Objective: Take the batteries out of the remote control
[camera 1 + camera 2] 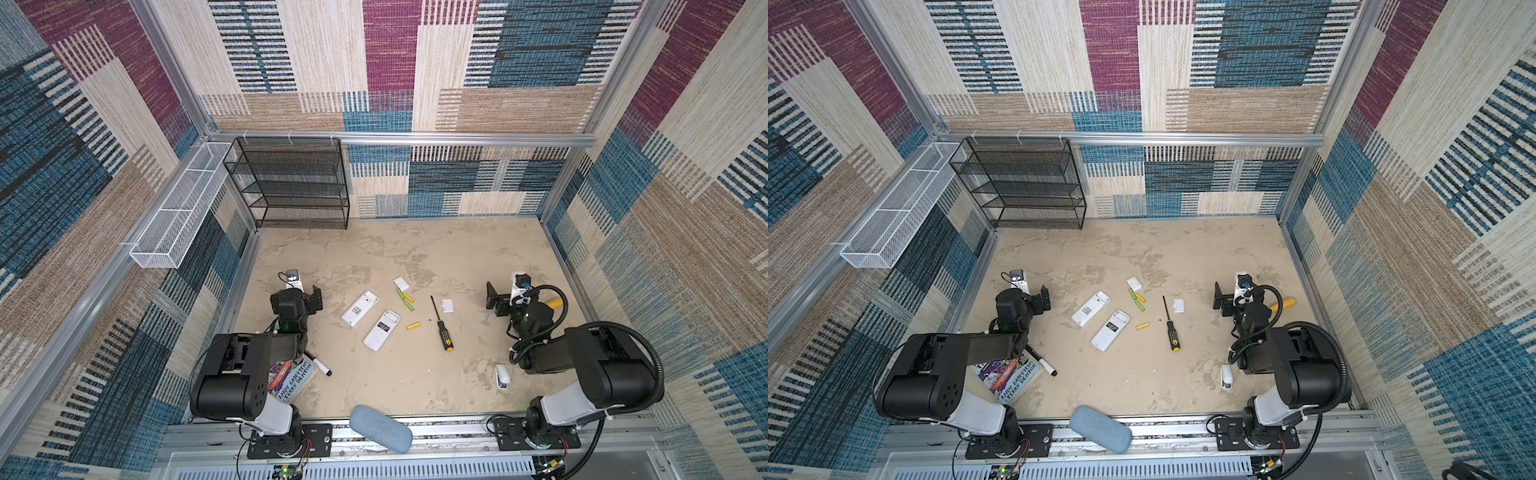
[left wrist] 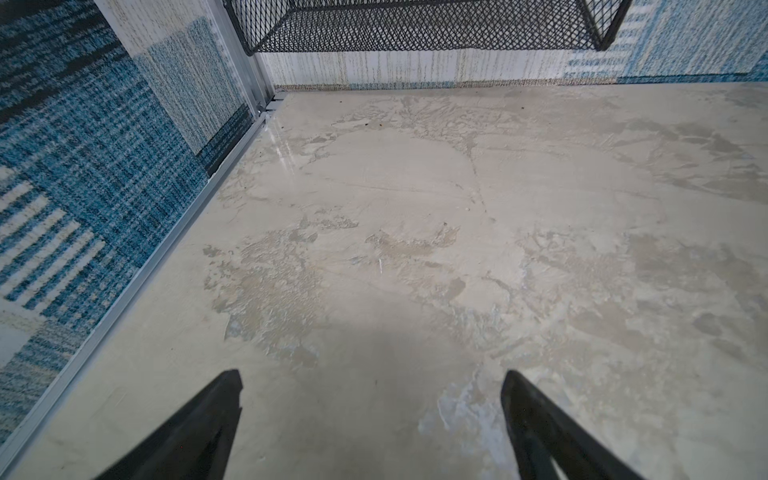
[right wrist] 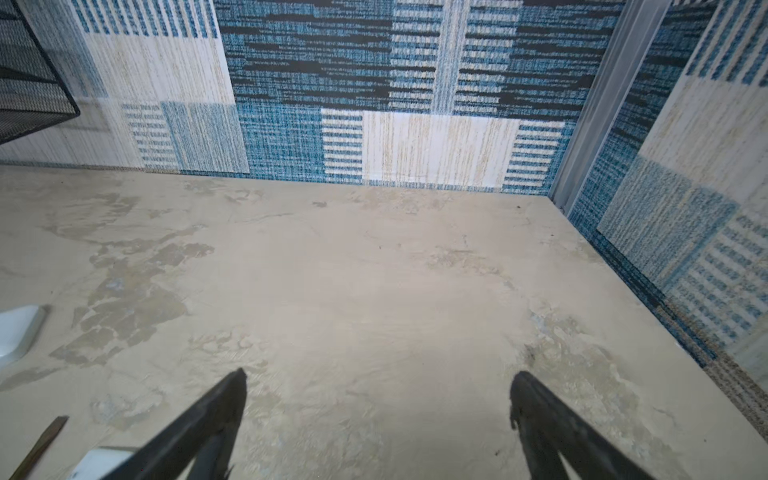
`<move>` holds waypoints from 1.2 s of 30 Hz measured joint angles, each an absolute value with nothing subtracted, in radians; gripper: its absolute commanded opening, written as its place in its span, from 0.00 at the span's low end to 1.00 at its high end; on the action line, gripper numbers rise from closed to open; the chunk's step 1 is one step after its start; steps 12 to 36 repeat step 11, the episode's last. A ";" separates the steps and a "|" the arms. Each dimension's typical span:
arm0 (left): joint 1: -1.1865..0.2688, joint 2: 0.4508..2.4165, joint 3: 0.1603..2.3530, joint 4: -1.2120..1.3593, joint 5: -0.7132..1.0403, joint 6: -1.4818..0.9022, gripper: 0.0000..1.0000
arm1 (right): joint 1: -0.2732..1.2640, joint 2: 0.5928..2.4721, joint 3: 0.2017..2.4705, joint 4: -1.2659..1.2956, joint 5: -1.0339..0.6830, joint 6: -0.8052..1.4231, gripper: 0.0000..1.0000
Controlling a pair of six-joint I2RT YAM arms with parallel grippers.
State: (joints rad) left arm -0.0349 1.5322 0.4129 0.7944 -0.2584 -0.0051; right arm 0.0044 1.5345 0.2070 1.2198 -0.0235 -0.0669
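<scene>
Your left tool (image 2: 372, 374) and right tool (image 3: 379, 372) are both spread wide and empty, left and right of centre in both top views. Four batteries (image 1: 413, 326) lie loose on the surface (image 1: 415, 374) at centre frame, just right of two remotes (image 1: 360, 308) lying back-up. Unloading looks done. Confirm both remotes are empty before you stop.

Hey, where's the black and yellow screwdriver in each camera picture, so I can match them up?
In a top view: the screwdriver lies mid-table, handle toward the arm bases.
In a top view: same spot.
Left wrist: not in it.
Right wrist: only a thin dark strip at the frame edge, likely its shaft.
Shared landmark: the black mesh rack, seen in all four.
</scene>
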 measured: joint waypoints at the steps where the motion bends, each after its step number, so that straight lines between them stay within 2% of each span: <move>1: -0.035 1.532 0.413 0.795 -0.258 -0.005 0.99 | 0.004 1.534 0.207 1.226 -0.022 -0.062 1.00; 36: -0.033 1.532 0.414 0.796 -0.256 -0.005 0.99 | 0.000 1.537 0.214 1.232 -0.034 -0.050 1.00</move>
